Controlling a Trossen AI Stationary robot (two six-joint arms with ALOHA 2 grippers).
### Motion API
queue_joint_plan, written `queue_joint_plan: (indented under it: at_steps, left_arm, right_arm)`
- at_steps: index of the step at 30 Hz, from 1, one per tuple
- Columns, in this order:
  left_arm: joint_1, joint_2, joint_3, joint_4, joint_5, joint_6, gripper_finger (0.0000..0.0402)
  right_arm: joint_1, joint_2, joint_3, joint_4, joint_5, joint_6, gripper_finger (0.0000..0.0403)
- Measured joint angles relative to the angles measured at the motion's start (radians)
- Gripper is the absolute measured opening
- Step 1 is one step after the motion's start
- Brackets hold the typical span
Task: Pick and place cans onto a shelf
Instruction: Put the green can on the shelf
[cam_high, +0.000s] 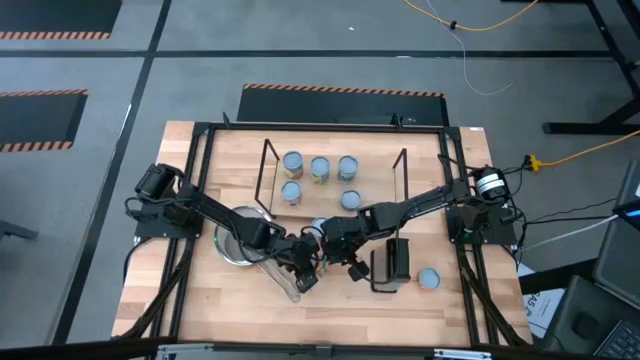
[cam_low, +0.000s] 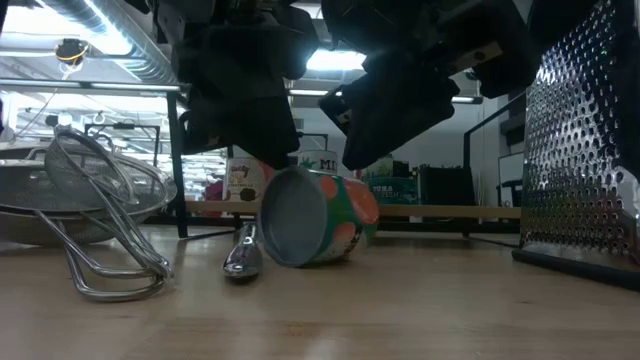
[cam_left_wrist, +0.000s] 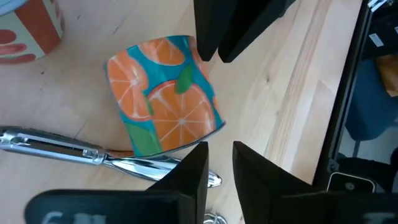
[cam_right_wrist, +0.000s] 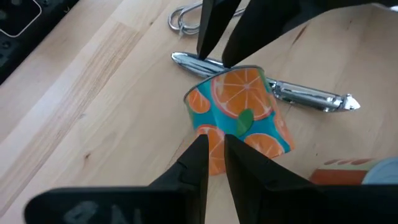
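A can (cam_low: 315, 230) with an orange-fruit and teal label lies on its side on the table, one flat end toward the near edge; it also shows in the left wrist view (cam_left_wrist: 165, 93) and the right wrist view (cam_right_wrist: 239, 115). My left gripper (cam_left_wrist: 221, 163) is just above the can's left side, its fingers a narrow gap apart. My right gripper (cam_right_wrist: 214, 149) is slightly open, just above the can's right side. The shelf (cam_high: 335, 182) at the far middle carries several cans (cam_high: 320, 168). One can (cam_high: 428, 278) stands at the near right, and a red-labelled can (cam_left_wrist: 25, 31) stands close by. My left gripper slants down over the can's side next to the peeler (cam_right_wrist: 205, 62); I cannot tell whether its fingertips touch the can. My right gripper slants down from the table's right with its tips at the can's curved label side (cam_right_wrist: 214, 134); I cannot tell whether they touch it.
A silver peeler (cam_low: 245, 250) lies against the can's left side. A metal mesh strainer (cam_low: 80, 190) with a wire handle (cam_low: 110, 270) sits to the left. A perforated grater in a black frame (cam_low: 580, 150) stands close on the right. The black table frame (cam_high: 195, 200) edges the table.
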Motion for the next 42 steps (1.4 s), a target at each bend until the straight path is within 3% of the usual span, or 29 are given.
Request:
queue_joint_plan:
  at_steps: [9,30,37,42]
  left_arm:
    - [-0.004,0.000,0.000,-0.005,-0.003,0.060,0.0086]
    - [-0.006,-0.002,0.003,-0.094,-0.001,0.070,0.0083]
    - [-0.016,-0.002,0.003,-0.100,-0.022,0.091,0.0082]
    - [-0.019,-0.002,0.003,-0.102,-0.043,0.093,0.0082]
  right_arm:
    - [-0.009,0.000,0.000,-0.014,0.051,0.000,0.0056]
    - [-0.036,0.002,0.035,-0.012,0.022,0.048,0.0056]
    - [-0.037,0.002,0.043,0.001,0.147,0.022,0.0056]
    - [-0.041,0.017,0.044,0.010,0.157,0.022,0.0056]
